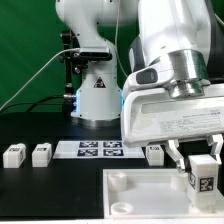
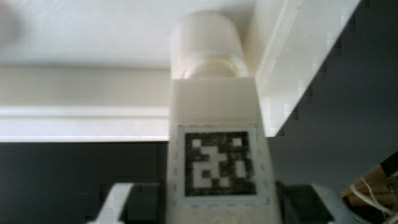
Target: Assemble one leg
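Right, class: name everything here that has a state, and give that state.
gripper: shut on the held leg.
held leg: upright, gripped, above the tray-like piece.
loose legs: three, resting on the table, ungripped.
tray-like piece: flat on the table, sockets up.
marker board: flat on the table.

You have little room around the gripper (image 1: 200, 163): its fingers are clamped on the leg (image 1: 203, 180) right above the tray-like piece (image 1: 140, 205). In the wrist view, the tray's white wall rises just beside the leg's round tip (image 2: 210, 45); whether they touch cannot be told. Behind the tray, a spare leg (image 1: 154, 153) blocks a low pass. The bare black table (image 1: 50, 195) on the exterior view's left of the tray lies open to you.
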Available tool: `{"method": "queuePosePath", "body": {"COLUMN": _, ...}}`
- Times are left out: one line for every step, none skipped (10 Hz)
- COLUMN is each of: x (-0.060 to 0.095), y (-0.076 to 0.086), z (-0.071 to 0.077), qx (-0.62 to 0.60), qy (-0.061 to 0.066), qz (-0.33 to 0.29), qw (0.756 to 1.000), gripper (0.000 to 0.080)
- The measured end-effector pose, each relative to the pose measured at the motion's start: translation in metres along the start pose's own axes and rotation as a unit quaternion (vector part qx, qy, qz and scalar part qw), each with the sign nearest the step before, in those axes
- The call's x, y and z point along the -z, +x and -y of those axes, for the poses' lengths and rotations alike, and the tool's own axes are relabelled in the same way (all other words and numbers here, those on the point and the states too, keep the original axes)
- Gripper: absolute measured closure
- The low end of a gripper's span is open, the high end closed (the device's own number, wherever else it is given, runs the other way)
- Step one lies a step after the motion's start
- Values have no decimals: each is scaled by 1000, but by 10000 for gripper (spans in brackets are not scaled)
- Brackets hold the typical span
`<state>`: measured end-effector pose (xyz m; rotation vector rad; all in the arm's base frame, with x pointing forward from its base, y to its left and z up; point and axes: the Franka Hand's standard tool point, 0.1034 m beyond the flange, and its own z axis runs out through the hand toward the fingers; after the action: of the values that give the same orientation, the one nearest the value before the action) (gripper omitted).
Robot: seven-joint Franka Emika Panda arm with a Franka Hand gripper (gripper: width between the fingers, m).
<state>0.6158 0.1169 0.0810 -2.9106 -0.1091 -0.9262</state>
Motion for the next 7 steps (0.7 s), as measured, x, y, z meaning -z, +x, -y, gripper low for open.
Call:
{"method": "queuePosePath", "body": {"x": 0, "y": 0, "z": 0, "qx": -3, "qy": -2, "qz": 1, "qw": 1000, "gripper": 507}}
{"method": "queuePosePath", "body": {"x": 0, "y": 1, "z": -1, "qx": -3, "qy": -1, "qz": 5, "qw": 1000, "gripper": 507}}
{"method": "queuePosePath", "body": {"x": -1, "y": -1, "z": -1, "qx": -3, "qy": -1, "qz": 8, "qw": 1000, "gripper": 428}}
{"method": "queuePosePath", "body": {"x": -1, "y": -1, "z": -1, "qx": -3, "qy": -1, "qz": 9, "qw": 1000, "gripper": 428}}
{"method": "queuePosePath", "body": {"x": -1, "y": -1, "z": -1, "qx": -3, "qy": -1, "qz": 9, "qw": 1000, "gripper": 250}}
{"method": "queuePosePath", "body": {"x": -1, "y": -1, "z": -1, "qx": -3, "qy": -1, "qz": 9, "qw": 1000, "gripper": 171}}
{"method": "queuePosePath", "body": {"x": -1, "y": -1, "z": -1, "qx": -3, "qy": -1, "qz": 9, "qw": 1000, "gripper": 171}}
